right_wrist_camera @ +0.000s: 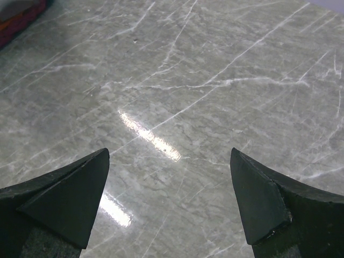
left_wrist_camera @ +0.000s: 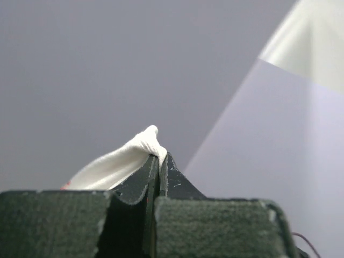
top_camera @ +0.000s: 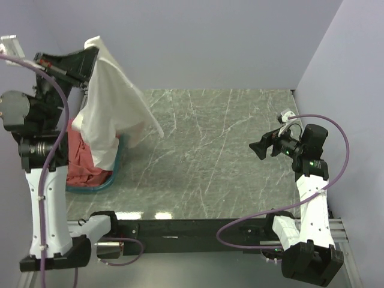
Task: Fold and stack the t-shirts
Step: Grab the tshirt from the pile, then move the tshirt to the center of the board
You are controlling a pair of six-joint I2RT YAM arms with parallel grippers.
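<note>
A white t-shirt (top_camera: 111, 108) hangs high over the table's left side, pinched at its top by my left gripper (top_camera: 90, 57), which is shut on it. In the left wrist view a fold of the white t-shirt (left_wrist_camera: 121, 161) pokes out between the closed fingertips of the left gripper (left_wrist_camera: 159, 161). Only a bit of its red print shows. The salmon-red t-shirt (top_camera: 81, 162) lies bunched in the basket below the hanging cloth. Over the right side of the table my right gripper (top_camera: 258, 150) hovers open, and the right gripper (right_wrist_camera: 169, 204) holds nothing above bare marble.
A teal plastic basket (top_camera: 117, 162) stands at the table's left edge, partly covered by the hanging shirt. The grey marble table (top_camera: 216, 156) stretches between the arms. Lilac walls close in behind and to the right.
</note>
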